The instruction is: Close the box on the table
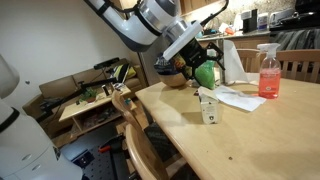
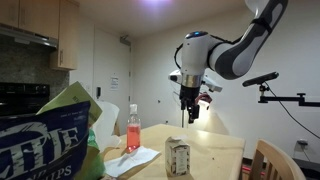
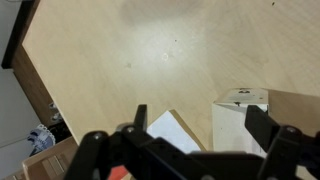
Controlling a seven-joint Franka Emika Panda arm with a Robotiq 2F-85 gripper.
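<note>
The box (image 1: 208, 106) is a small cream-white carton standing upright on the wooden table (image 1: 260, 135), with a flap sticking up at its top. It shows in both exterior views (image 2: 177, 157). My gripper (image 1: 196, 52) hangs open in the air above and behind it, touching nothing. An exterior view shows the gripper (image 2: 190, 112) well clear of the carton's top. In the wrist view the box (image 3: 240, 118) lies low and right, partly behind the right finger (image 3: 260, 122), and the gripper (image 3: 198, 118) holds nothing between its fingers.
A pink spray bottle (image 1: 268, 70) and white paper sheets (image 1: 236, 97) sit beyond the box; the sheets (image 3: 170, 130) also show at the wrist. A green bag (image 1: 207, 72) lies near the gripper. Chairs (image 1: 135, 135) line the table edge. A cluttered bench (image 1: 90, 100) stands beside the table.
</note>
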